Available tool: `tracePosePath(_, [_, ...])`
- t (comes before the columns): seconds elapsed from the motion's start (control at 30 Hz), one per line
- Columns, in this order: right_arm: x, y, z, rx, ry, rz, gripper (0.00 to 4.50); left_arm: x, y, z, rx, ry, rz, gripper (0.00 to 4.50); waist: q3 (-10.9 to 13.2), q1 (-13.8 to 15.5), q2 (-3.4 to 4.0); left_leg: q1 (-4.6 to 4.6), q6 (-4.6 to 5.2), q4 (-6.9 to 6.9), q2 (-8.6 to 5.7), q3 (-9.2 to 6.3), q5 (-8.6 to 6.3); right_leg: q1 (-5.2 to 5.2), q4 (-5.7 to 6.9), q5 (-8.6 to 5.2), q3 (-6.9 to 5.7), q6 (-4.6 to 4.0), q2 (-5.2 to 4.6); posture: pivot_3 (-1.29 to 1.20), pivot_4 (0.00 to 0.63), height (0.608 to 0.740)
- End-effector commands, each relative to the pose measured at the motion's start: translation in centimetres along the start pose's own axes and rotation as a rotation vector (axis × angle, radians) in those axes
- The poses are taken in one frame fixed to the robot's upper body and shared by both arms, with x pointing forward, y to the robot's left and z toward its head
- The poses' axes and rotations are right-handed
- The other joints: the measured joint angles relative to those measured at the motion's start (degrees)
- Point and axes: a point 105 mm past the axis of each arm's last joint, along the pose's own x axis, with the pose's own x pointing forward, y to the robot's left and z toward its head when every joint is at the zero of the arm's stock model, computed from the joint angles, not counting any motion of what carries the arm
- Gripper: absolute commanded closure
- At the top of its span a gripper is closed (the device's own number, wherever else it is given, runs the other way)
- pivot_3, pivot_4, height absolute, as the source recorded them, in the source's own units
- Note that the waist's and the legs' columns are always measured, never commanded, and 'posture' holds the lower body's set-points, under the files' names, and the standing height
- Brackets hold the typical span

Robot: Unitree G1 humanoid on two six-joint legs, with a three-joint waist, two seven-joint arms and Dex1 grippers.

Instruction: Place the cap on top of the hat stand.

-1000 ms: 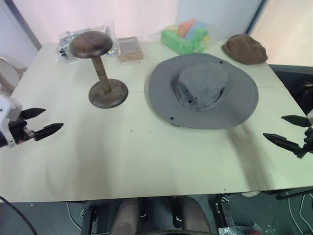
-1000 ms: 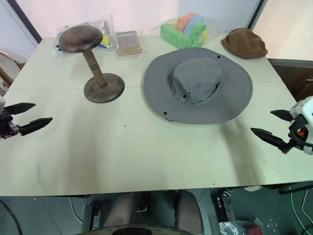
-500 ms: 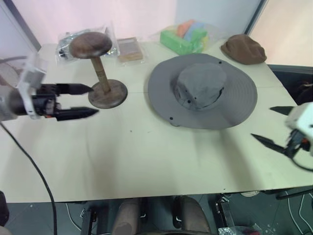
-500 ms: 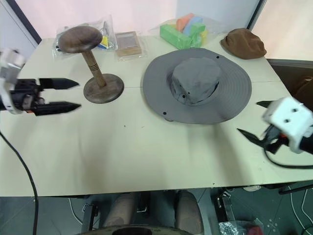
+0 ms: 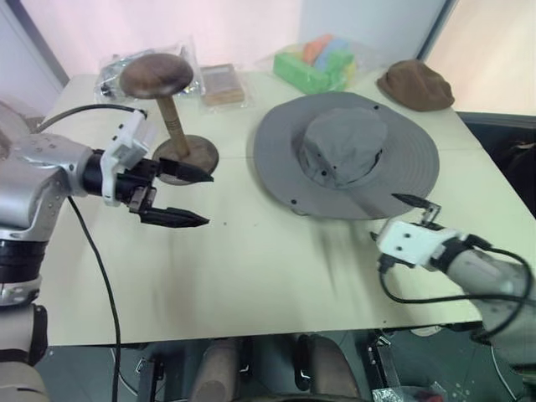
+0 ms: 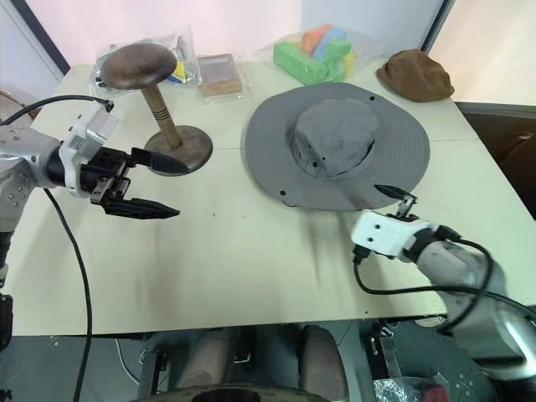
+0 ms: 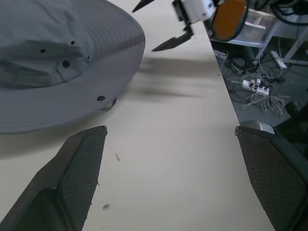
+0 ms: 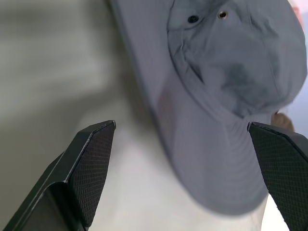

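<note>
On the desk (image 5: pixel 251 276), the cap (image 5: pixel 347 155) lies flat, crown up, in the middle-right, well apart from the hat stand (image 5: pixel 167 126), which rises upright toward the far left corner. We're at the approach step, nothing picked up yet. The right gripper (image 5: pixel 400 219) sits just beside the near edge of the brim, jaws spread wide and empty. The left gripper (image 5: pixel 201 198) hangs near the stand's round base, jaws also released and pointing across toward the cap. Next, by my reading, the right jaws need to slide onto that brim edge and clench; thin fabric lying flat makes that a fiddly pinch.
</note>
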Motion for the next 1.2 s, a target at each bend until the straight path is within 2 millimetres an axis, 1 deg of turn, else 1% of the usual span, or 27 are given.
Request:
tracePosePath(0.03, [1.8, -0.5, -0.3, -0.033, 0.002, -0.053, 0.01, -0.2, 0.1, 0.8, 0.05, -0.002, 0.007, 0.0, 0.0, 0.1, -0.01, 0.0, 0.0, 0.01, 0.0, -0.02, 0.0, 0.03, 0.01, -0.02, 0.0, 0.03, 0.02, 0.0, 0.15, 0.734])
tracePosePath(0.13, [3.5, -0.3, -0.6, -0.003, -0.004, -0.055, 0.01, -0.1, 0.2, 0.8, 0.058, 0.001, 0.018, 0.0, 0.0, 0.2, -0.02, -0.01, 0.01, 0.07, 0.0, -0.02, 0.01, 0.04, 0.06, -0.03, 0.0, 0.07, 0.03, 0.0, 0.15, 0.734])
tracePosePath(0.23, [4.5, -0.3, -0.6, 0.014, -0.019, -0.051, 0.01, -0.1, 0.3, 0.6, 0.065, 0.02, 0.037, 0.0, 0.0, 0.2, -0.02, 0.0, 0.01, 0.08, -0.01, -0.01, 0.01, 0.06, 0.11, 0.0, 0.0, 0.19, 0.04, 0.0, 0.15, 0.734])
tracePosePath(0.33, [4.9, -0.3, -0.5, 0.041, -0.033, -0.045, 0.79, -0.2, 0.2, 0.8, 0.065, 0.013, 0.045, 0.0, 0.0, 0.2, -0.02, 0.0, 0.01, 0.11, -0.01, 0.0, 0.01, 0.05, 0.21, 0.0, 0.01, 0.3, 0.04, 0.0, 0.15, 0.734])
tracePosePath(0.43, [5.2, -0.2, -0.5, 0.051, -0.036, -0.04, 2.28, -0.5, 0.3, 1.0, 0.067, 0.005, 0.06, 0.0, 0.0, 0.1, -0.02, 0.06, 0.01, 0.15, -0.01, 0.01, 0.02, 0.04, 0.39, -0.02, 0.04, 0.38, 0.03, 0.0, 0.15, 0.734])
tracePosePath(0.5, [5.4, -0.1, -0.5, 0.063, -0.043, -0.031, 3.35, -0.6, 0.4, 1.1, 0.069, 0.003, 0.071, 0.0, 0.0, 0.1, -0.02, 0.11, 0.0, 0.17, -0.01, 0.01, 0.02, 0.04, 0.48, -0.04, 0.06, 0.41, 0.03, 0.0, 0.15, 0.734])
tracePosePath(0.53, [5.4, -0.2, -0.3, 0.08, -0.05, -0.033, 3.76, -0.7, 0.4, 1.1, 0.07, 0.001, 0.076, 0.0, 0.0, 0.1, -0.02, 0.13, -0.02, 0.17, -0.01, 0.01, 0.03, 0.04, 0.5, -0.04, 0.06, 0.4, 0.03, 0.0, 0.15, 0.734])
tracePosePath(0.57, [5.4, -0.3, -0.2, 0.101, -0.056, -0.037, 4.32, -0.7, 0.4, 1.2, 0.069, -0.001, 0.081, 0.0, 0.0, 0.1, -0.02, 0.15, -0.02, 0.17, -0.01, 0.0, 0.03, 0.04, 0.52, -0.04, 0.07, 0.41, 0.03, 0.0, 0.15, 0.734])
tracePosePath(0.6, [5.3, -0.5, 0.2, 0.146, -0.07, -0.041, 4.42, -0.8, 0.5, 1.2, 0.068, -0.002, 0.087, 0.0, 0.0, 0.1, -0.02, 0.15, -0.02, 0.17, -0.01, 0.0, 0.03, 0.04, 0.54, -0.05, 0.07, 0.41, 0.03, 0.0, 0.15, 0.734])
tracePosePath(0.67, [4.8, -0.7, 1.1, 0.246, -0.113, -0.03, 4.42, -1.1, 0.6, 1.3, 0.064, -0.008, 0.104, 0.0, 0.0, 0.1, -0.02, 0.15, -0.03, 0.17, -0.01, 0.0, 0.03, 0.04, 0.55, -0.05, 0.08, 0.42, 0.03, 0.0, 0.15, 0.734])
tracePosePath(0.7, [4.6, -0.7, 1.6, 0.294, -0.144, -0.007, 4.42, -1.2, 0.7, 1.3, 0.061, -0.014, 0.119, 0.0, 0.0, 0.1, -0.02, 0.14, -0.03, 0.17, -0.01, 0.0, 0.03, 0.04, 0.56, -0.04, 0.09, 0.42, 0.03, 0.0, 0.15, 0.734])
tracePosePath(0.77, [3.8, -1.3, 3.2, 0.427, -0.237, 0.036, 4.42, -1.7, 1.2, 1.4, 0.053, -0.036, 0.173, 0.0, 0.0, 0.1, -0.02, 0.15, -0.02, 0.18, -0.01, 0.0, 0.03, 0.04, 0.58, -0.04, 0.09, 0.43, 0.03, 0.0, 0.15, 0.734])
tracePosePath(0.8, [3.5, -2.0, 3.8, 0.485, -0.271, 0.041, 4.42, -1.9, 1.4, 1.5, 0.052, -0.05, 0.199, 0.0, 0.0, 0.1, -0.02, 0.15, -0.02, 0.18, 0.0, -0.01, 0.03, 0.04, 0.59, -0.03, 0.09, 0.44, 0.03, 0.0, 0.15, 0.734])
tracePosePath(0.83, [3.2, -3.2, 4.2, 0.541, -0.302, 0.032, 4.42, -2.2, 1.5, 1.7, 0.048, -0.07, 0.229, 0.0, 0.0, 0.1, -0.02, 0.15, -0.02, 0.18, 0.0, -0.01, 0.03, 0.05, 0.59, -0.03, 0.09, 0.44, 0.03, 0.0, 0.15, 0.734])
tracePosePath(0.9, [2.8, -7.0, 5.0, 0.661, -0.378, -0.026, 4.42, -3.3, 1.3, 2.1, 0.028, -0.121, 0.296, 0.0, 0.0, -0.2, 0.0, 0.18, 0.0, 0.19, 0.0, -0.01, 0.02, 0.05, 0.59, -0.02, 0.11, 0.44, 0.03, 0.0, 0.15, 0.734])
tracePosePath(0.97, [2.6, -10.2, 5.9, 0.72, -0.446, -0.062, 4.42, -4.6, 0.9, 2.5, 0.009, -0.165, 0.358, 0.0, 0.0, -0.6, 0.0, 0.17, 0.0, 0.19, 0.01, -0.03, 0.02, 0.01, 0.62, -0.01, 0.13, 0.43, 0.02, 0.0, 0.15, 0.734])
tracePosePath(1.0, [2.7, -11.6, 6.7, 0.699, -0.481, -0.063, 4.42, -5.6, 0.8, 2.9, 0.002, -0.195, 0.404, 0.0, 0.0, -0.9, 0.0, 0.17, 0.0, 0.19, 0.01, -0.05, 0.02, 0.0, 0.65, -0.01, 0.12, 0.43, 0.01, 0.0, 0.15, 0.734])
tracePosePath(1.07, [3.0, -13.7, 8.5, 0.635, -0.542, -0.056, 4.42, -7.5, 0.7, 3.6, -0.013, -0.248, 0.49, 0.0, 0.1, -1.1, -0.01, 0.17, -0.02, 0.15, 0.0, -0.1, 0.03, -0.03, 0.68, -0.02, 0.09, 0.43, 0.02, 0.0, 0.15, 0.734])
tracePosePath(1.17, [3.9, -16.8, 11.9, 0.547, -0.642, -0.063, 4.42, -10.2, 0.3, 4.5, -0.022, -0.299, 0.601, 0.0, 0.1, -1.6, 0.01, 0.2, -0.06, 0.07, 0.0, -0.09, 0.05, -0.04, 0.69, -0.02, 0.07, 0.42, 0.02, 0.0, 0.15, 0.734])
tracePosePath(1.2, [4.3, -18.1, 13.5, 0.525, -0.688, -0.074, 4.42, -11.3, -0.1, 4.6, -0.026, -0.302, 0.639, 0.0, 0.1, -1.8, 0.01, 0.2, -0.07, 0.05, 0.0, -0.05, 0.06, -0.06, 0.69, -0.02, 0.08, 0.42, 0.02, 0.0, 0.15, 0.734])
